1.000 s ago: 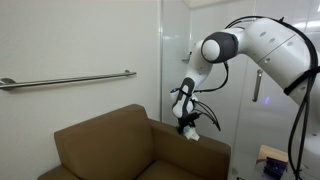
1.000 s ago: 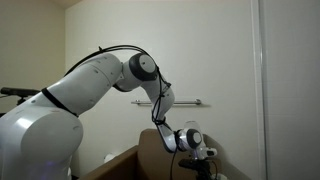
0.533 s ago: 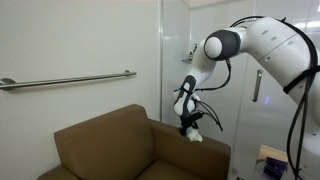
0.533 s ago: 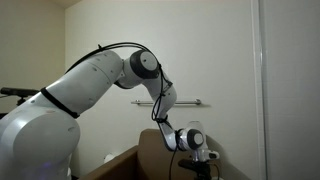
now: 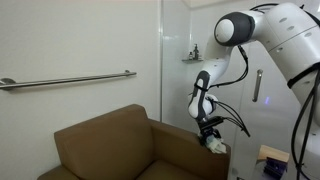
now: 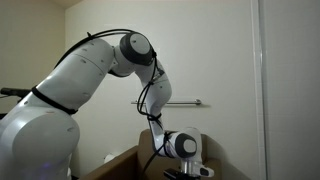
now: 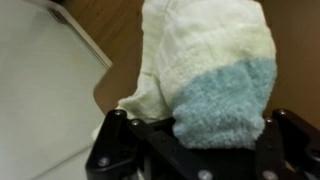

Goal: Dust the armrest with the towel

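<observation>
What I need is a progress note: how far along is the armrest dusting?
Done: towel clamped in the shut pincer. In hand: it is down at the right end of the armrest in an exterior view. Left: likely more passes; wiped area cannot be told.

Walls: a plain cream wall [image 5: 80, 40] in both exterior views.
Rail: a metal grab rail [image 5: 65, 80] runs level along the wall, above the chair's back.
Furniture: a brown armchair [image 5: 105, 145] stands against the wall.
Panel: a pale glossy panel [image 5: 175, 40] meets the wall at a vertical seam. It carries a small shelf [image 5: 192, 57] whose items are too blurred to name.
Light: soft, even indoor light.
</observation>
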You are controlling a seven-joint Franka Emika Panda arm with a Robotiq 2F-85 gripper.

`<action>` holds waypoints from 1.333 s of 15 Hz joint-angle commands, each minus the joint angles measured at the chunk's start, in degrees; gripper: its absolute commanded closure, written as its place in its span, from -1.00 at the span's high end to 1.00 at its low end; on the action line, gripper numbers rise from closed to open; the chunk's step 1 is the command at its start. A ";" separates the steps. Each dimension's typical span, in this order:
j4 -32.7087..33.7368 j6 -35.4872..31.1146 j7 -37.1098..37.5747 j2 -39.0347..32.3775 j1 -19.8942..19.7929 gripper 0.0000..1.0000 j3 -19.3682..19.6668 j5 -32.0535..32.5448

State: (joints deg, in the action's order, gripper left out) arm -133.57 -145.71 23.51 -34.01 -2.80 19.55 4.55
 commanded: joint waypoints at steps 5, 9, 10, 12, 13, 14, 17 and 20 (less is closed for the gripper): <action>-13.37 -2.02 -1.19 3.96 -3.85 -0.89 3.04 -1.73; -8.92 -0.64 1.83 11.34 1.37 -0.89 6.67 3.37; -7.41 -1.12 2.74 12.28 2.54 -0.89 6.75 4.60; -3.86 -1.46 3.06 15.25 3.87 -0.91 5.61 6.30; -1.47 -1.64 3.09 16.17 4.35 -0.90 4.44 6.66; 0.38 -2.64 2.70 16.19 4.31 -0.91 3.07 6.46; 8.53 -5.72 3.48 10.09 3.81 -0.90 -0.77 5.02; 16.66 -6.11 5.74 0.08 3.86 -0.90 -1.48 4.71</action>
State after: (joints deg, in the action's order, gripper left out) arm -124.52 -149.99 26.61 -23.53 1.82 18.80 9.44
